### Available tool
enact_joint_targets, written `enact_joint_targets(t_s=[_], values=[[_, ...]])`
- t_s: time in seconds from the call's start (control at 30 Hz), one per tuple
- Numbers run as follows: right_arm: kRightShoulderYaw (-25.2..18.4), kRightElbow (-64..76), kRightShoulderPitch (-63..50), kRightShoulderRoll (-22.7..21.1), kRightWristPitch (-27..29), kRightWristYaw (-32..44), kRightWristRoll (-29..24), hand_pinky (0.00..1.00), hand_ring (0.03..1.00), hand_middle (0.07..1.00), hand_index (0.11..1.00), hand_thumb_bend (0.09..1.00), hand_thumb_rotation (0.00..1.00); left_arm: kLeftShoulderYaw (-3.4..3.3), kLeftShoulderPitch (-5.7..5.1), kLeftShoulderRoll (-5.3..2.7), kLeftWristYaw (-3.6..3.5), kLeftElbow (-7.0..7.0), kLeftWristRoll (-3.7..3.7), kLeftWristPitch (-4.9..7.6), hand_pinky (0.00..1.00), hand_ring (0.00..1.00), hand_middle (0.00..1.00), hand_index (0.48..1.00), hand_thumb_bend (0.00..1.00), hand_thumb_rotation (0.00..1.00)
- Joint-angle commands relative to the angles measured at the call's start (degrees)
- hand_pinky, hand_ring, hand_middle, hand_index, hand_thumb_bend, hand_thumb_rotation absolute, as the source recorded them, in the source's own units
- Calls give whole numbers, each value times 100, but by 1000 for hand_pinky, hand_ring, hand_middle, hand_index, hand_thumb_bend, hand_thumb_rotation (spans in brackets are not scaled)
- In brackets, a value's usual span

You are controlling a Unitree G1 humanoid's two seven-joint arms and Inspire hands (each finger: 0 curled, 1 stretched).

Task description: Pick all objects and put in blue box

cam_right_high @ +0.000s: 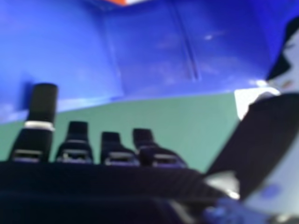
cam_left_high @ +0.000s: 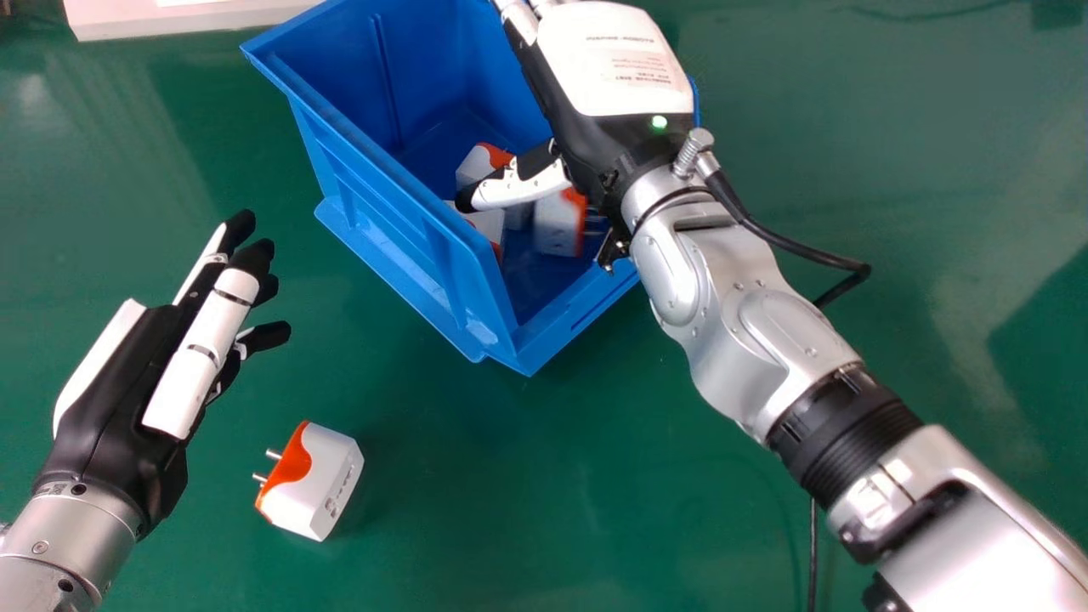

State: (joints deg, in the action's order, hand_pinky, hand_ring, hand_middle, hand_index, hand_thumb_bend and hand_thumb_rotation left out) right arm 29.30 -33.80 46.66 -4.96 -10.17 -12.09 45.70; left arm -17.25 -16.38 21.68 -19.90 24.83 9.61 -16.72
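Reaching across the blue box [cam_left_high: 382, 229] from the robot's right side, the right arm [cam_left_high: 765, 357] holds its right hand [cam_left_high: 595, 85] over the box's opening. The fingers [cam_right_high: 42, 100] of that hand are straight and released, with nothing in their grasp, and the thumb [cam_left_high: 518, 185] points down and across, over the white-and-orange adapters inside. Whether the thumb touches any of them, the pictures do not tell.

At least three adapters lie in the box: one [cam_left_high: 472, 167] beyond the thumb, one [cam_left_high: 489, 223] just on its near side by the left wall, and one [cam_left_high: 557, 225] farther right, its metal prongs pointing to the robot's right. The hand partly covers the group.

One more adapter, the loose adapter [cam_left_high: 319, 484], sits on the green surface [cam_left_high: 510, 476] outside the box, nearer the robot, with its two prongs facing left. It is near the left hand [cam_left_high: 127, 382], which hangs at the left of the head view, its fingers extended and relaxed, gripping nothing.

In the right hand view, blue walls and green surface show past the right hand [cam_right_high: 77, 144], along with a sliver of orange and white. A white object [cam_left_high: 178, 19] stands beyond the box on the left, and a black cable [cam_left_high: 790, 242] loops from the right wrist.
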Motion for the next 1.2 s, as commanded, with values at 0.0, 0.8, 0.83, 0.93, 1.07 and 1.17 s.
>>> enact_joint_targets(t_s=[0.0,0.8,0.83,0.93,1.07,1.17], values=[[-96,699,-261,-82,-122,-186,127,796,948,1000,953,654,402,-66,15,58,2,10,-4,164,886,965,984,1000,384,1000],[411,6352,-5188,-486,240,-536,1217,799,939,967,897,596,217,-535,-295,-160,141,308,397,-38,881,963,984,1000,436,1000],[436,6490,-5395,-560,362,-536,1244,800,940,966,898,579,224,-541,-299,-184,162,309,412,-23,880,962,983,1000,436,1000],[501,6812,-5962,-731,639,-514,1384,806,944,965,901,538,247,-537,-301,-237,219,307,437,5,881,960,978,1000,435,1000],[492,6954,-6476,-829,902,-564,1586,814,950,957,904,503,274,-513,-283,-276,276,311,430,5,883,957,972,1000,431,1000],[488,6902,-6817,-932,1190,-791,1610,815,945,947,903,492,292,-491,-289,-303,325,383,435,-43,885,956,970,1000,428,1000]])
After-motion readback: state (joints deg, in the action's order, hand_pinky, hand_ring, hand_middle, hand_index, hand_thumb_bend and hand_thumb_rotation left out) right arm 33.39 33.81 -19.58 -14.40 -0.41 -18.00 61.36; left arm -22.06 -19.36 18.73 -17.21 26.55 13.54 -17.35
